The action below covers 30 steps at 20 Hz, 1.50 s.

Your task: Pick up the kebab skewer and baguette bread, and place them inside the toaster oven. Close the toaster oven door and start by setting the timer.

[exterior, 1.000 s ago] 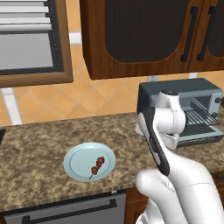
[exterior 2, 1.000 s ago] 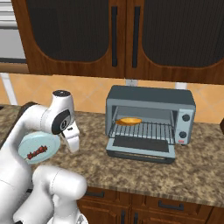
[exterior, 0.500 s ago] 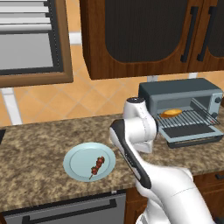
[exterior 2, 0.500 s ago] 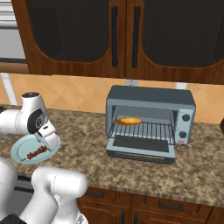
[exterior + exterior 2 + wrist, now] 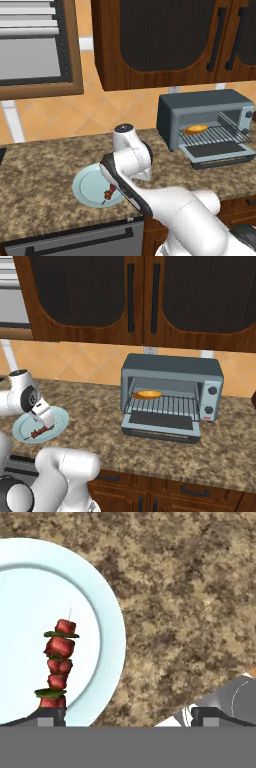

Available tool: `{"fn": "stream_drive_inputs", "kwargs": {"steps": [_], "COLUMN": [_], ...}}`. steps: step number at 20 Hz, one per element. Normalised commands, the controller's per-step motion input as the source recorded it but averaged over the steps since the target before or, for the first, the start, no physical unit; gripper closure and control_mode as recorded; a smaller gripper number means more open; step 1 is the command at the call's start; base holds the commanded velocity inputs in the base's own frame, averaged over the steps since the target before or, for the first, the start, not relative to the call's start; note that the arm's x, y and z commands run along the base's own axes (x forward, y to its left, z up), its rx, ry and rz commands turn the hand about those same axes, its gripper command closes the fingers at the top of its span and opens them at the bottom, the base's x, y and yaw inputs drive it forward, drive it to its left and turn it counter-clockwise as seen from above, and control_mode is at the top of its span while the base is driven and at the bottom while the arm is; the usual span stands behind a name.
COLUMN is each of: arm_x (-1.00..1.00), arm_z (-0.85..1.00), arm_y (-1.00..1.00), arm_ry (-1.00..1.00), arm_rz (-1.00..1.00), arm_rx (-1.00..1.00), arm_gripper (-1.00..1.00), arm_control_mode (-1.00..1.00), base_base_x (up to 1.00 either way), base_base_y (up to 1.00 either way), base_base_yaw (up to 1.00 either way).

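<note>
The kebab skewer (image 5: pixel 57 664) lies on a pale blue plate (image 5: pixel 102 632) at the left of the counter, its red chunks also showing in the base views (image 5: pixel 109 192) (image 5: pixel 39 431). My gripper (image 5: pixel 129 717) hangs just above the plate's edge, open, one fingertip (image 5: pixel 48 716) near the skewer's end and nothing between the fingers. The baguette bread (image 5: pixel 146 394) rests on the wire rack inside the toaster oven (image 5: pixel 170 368). The toaster oven door (image 5: pixel 161 425) hangs down open. My hand (image 5: pixel 44 414) sits over the plate (image 5: pixel 60 417).
Dark wooden cabinets (image 5: pixel 145 301) hang above the granite counter (image 5: pixel 95 411). Oven knobs (image 5: pixel 212 391) are on its right side. A framed window with blinds is on the wall at the left. The counter's front edge (image 5: pixel 60 225) runs below the plate (image 5: pixel 85 182).
The arm has swung left from in front of the toaster oven to above the plate with the skewer. The bread stays on the rack and the gripper stays open.
</note>
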Motion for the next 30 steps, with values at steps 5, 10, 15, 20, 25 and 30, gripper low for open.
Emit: {"fn": "stream_drive_inputs", "kwargs": {"steps": [5,10,15,20,25,30], "arm_x": [0.42,0.36,0.27,0.07,0.00,0.00], "arm_z": [-0.28,-0.38,-0.44,-0.35,-0.31,-0.28], "arm_y": [0.25,0.30,0.29,0.04,0.00,0.00], "arm_ry": [0.01,0.00,0.01,0.01,0.01,0.01], "arm_rz": [0.06,0.02,0.02,0.06,0.04,0.03], "arm_rx": [0.00,0.00,0.00,0.00,0.00,0.00], "arm_gripper": [-1.00,-1.00,-1.00,-1.00,-1.00,1.00], "arm_control_mode": [-1.00,-1.00,-1.00,-1.00,-1.00,-1.00], "base_base_x": [0.00,0.00,0.00,0.00,0.00,0.00], "base_base_y": [0.00,0.00,0.00,0.00,0.00,0.00], "base_base_yaw": [0.00,0.00,0.00,0.00,0.00,0.00]}}
